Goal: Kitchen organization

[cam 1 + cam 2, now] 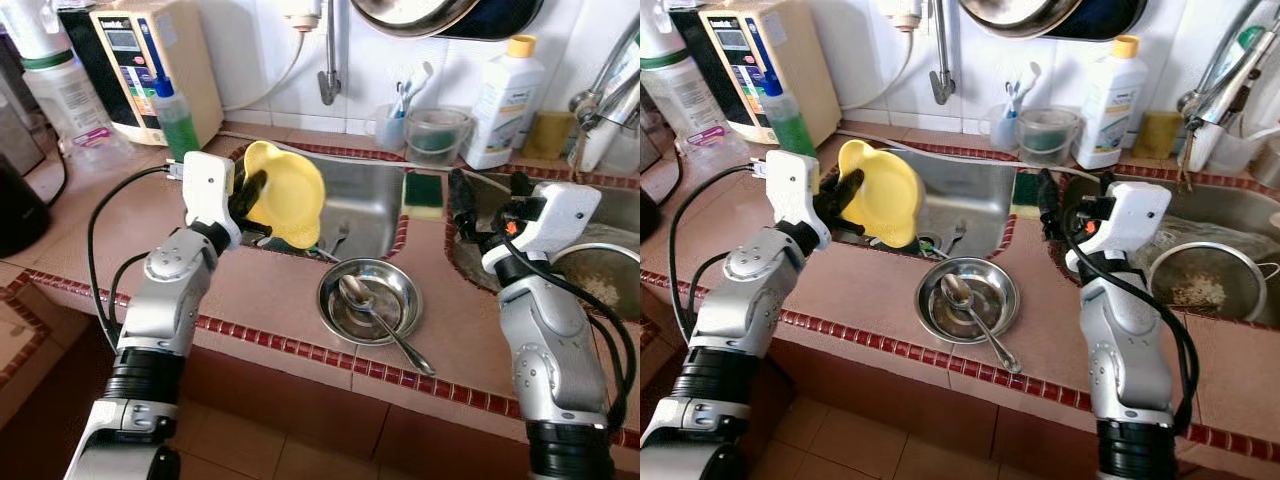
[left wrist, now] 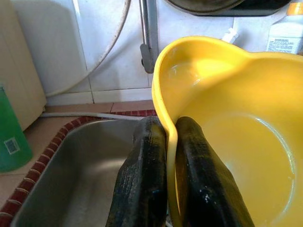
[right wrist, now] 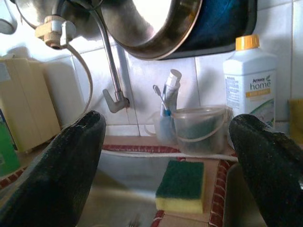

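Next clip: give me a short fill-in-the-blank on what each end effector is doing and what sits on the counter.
1. The left end effector is clamped on the rim of a ______ bowl held above the sink.
2. The right end effector is ______ and holds nothing, pointing toward the green sponge.
3. Inside the steel dish on the counter lies a ______.

Missing words: yellow; open; spoon
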You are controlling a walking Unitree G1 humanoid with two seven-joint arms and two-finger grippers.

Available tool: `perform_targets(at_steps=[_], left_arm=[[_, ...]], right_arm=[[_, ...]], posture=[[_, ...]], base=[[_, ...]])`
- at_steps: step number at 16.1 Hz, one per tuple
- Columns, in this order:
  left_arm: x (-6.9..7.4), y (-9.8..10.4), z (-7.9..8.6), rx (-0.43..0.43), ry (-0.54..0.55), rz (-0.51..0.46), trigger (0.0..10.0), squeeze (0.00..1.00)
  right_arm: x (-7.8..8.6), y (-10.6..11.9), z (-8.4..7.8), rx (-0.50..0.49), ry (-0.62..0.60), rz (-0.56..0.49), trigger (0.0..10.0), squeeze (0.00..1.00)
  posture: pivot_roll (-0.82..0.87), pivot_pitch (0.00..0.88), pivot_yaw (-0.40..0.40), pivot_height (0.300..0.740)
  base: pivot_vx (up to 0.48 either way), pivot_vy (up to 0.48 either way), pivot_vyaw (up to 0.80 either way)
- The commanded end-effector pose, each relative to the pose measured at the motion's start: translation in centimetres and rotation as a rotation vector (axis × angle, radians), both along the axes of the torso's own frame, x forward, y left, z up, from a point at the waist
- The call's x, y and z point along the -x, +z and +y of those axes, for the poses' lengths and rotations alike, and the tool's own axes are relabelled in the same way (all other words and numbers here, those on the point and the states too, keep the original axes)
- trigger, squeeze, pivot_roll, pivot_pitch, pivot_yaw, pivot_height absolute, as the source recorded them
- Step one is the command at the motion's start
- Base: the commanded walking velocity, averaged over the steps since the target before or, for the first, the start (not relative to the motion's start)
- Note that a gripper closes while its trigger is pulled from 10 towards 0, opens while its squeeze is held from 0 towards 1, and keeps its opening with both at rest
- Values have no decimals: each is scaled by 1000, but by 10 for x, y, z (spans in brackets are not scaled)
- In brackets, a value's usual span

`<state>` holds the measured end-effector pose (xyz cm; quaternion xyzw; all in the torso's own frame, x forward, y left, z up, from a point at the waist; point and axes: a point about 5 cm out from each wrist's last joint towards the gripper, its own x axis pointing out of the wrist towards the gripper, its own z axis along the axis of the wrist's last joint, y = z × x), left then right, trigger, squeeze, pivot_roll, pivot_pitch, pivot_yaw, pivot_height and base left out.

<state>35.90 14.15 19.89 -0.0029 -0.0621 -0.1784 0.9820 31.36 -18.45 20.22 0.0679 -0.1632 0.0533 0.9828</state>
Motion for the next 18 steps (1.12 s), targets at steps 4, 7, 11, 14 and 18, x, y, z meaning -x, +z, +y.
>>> perform_targets(at_steps=[4, 7, 11, 14, 18], left_arm=[[-3, -7, 7, 38, 49, 57, 10000, 0], [-3, -12, 9, 27, 61, 77, 10000, 0], [-4, -11, 7, 27, 60, 81, 10000, 0], [-4, -10, 5, 26, 52, 74, 10000, 0], [-3, -10, -1, -12, 25, 66, 10000, 0]], right_arm=[[-5, 0, 10, 23, 14, -5, 10000, 0], [-7, -2, 13, 29, 29, -5, 10000, 0], [-8, -3, 13, 44, 33, -6, 10000, 0], [-9, -4, 13, 49, 33, -5, 10000, 0], [-12, -4, 14, 52, 40, 8, 10000, 0]], posture=[[-167, 0, 54, 740], [-167, 0, 54, 740], [-170, 0, 54, 740], [-170, 0, 54, 740], [-167, 0, 51, 740]], base=[[0, 92, 0], [0, 370, 0], [0, 370, 0], [0, 124, 0], [0, 0, -522]])
